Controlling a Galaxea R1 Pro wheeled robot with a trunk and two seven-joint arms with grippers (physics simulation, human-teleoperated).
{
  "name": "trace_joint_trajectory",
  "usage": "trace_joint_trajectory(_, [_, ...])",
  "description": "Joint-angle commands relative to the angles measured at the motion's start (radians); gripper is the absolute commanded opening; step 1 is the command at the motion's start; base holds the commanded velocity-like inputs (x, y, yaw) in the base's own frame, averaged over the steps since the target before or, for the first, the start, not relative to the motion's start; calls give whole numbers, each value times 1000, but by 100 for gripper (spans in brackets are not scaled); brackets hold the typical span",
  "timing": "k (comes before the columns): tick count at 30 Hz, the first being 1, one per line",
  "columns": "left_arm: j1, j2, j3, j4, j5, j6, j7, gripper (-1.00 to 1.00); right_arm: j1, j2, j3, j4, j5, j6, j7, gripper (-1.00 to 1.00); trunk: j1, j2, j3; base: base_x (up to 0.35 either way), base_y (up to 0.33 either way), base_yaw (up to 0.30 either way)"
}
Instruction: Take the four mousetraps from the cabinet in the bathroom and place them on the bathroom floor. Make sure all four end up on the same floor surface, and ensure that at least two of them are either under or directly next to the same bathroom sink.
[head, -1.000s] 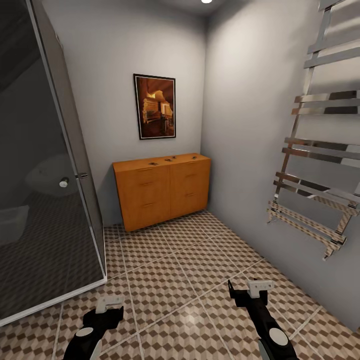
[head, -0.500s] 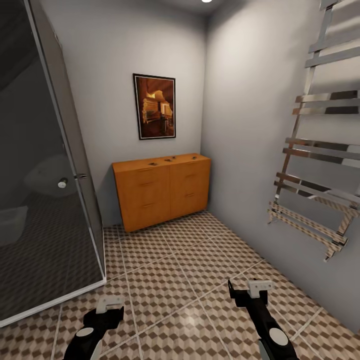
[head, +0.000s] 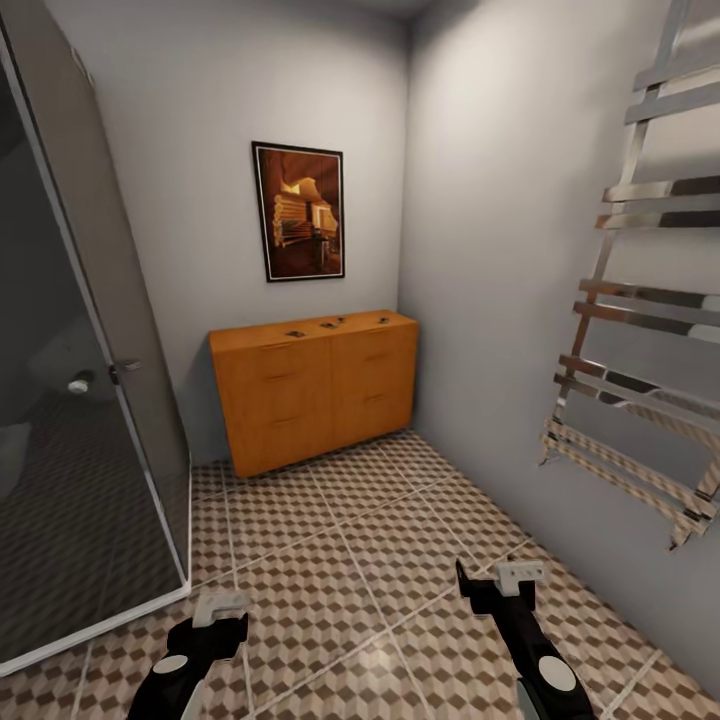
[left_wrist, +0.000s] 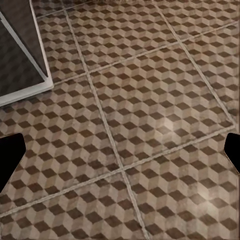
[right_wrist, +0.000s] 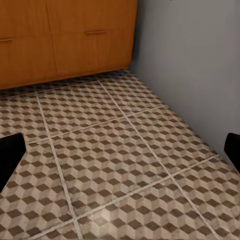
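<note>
Orange-brown cabinet (head: 315, 387) against the far wall, at about 12 o'clock from the robot, drawers all shut, contents not visible. On its flat top, small dark shapes of mousetraps (head: 329, 324), too small to count or to show detail. Above it, a framed picture (head: 299, 211) in warm brown tones; no legible writing anywhere. At 9 to 10 o'clock, a dark glass shower enclosure (head: 70, 400) with a round knob. At 2 to 3 o'clock, a chrome towel rail (head: 640, 340) on the grey wall. Cube-patterned bathroom floor (head: 340, 540) between robot and cabinet, bare of traps. Left gripper (head: 220, 606) at 7 o'clock and right gripper (head: 520, 574) at 5 o'clock in the head view, both low over the tiles, well apart from the cabinet. Jaws spread wide on each arm, tips at opposite edges of each wrist view, grasping nothing. Cabinet front and wall corner ahead in the right wrist view.
</note>
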Motion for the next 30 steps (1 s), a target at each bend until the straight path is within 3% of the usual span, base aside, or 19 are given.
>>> trace_joint_trajectory(1, [-1,1,-3,-1,6,5,8,100,0,-1,3,0,0,1,-7,100,1,-1,-1,319,-170,0])
trace_joint_trajectory(13, [0,1,-3,0,6,5,8,100,-1,-1,3,0,1,1,-11,100,1,-1,-2,296,-211,69])
trace_joint_trajectory(30, [0,1,-4,3,7,5,8,100,-1,-1,3,0,3,1,-11,100,1,-1,-9,268,-245,260])
